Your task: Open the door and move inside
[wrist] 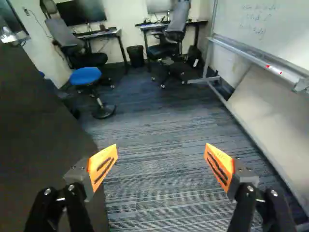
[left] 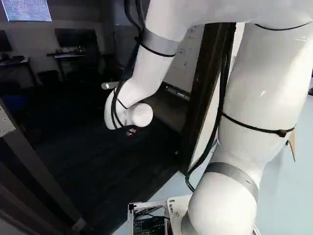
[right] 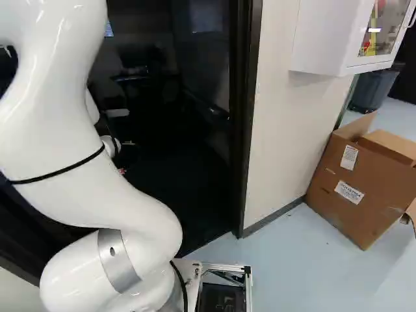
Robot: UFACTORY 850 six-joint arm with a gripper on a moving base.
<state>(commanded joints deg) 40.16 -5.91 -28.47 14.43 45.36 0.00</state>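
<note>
Striped carpet (wrist: 157, 145) spreads beyond the dark door (wrist: 38, 125), open at left of the gripper (left: 130, 131), whose jaws stand wide apart; right, a whiteboard (wrist: 289, 41) bears handwriting (wrist: 258, 20); farther right, white labels (right: 349, 157) mark a cardboard box (right: 364, 224).

A cardboard box (right: 357, 195) with open flaps stands on the floor (right: 292, 266) at the right of the right base view. A white wall cabinet (right: 325, 36) is mounted at the upper right; a dark bin (right: 374, 90) stands behind the box. In the wrist view, a black wastebasket (wrist: 135, 56) stands between two worktops (wrist: 104, 34), each carrying a monitor (wrist: 82, 11). A blue stool (wrist: 86, 75) stands near an office chair (wrist: 70, 37). A window blind (left: 27, 10) occupies the upper left of the left base view.
</note>
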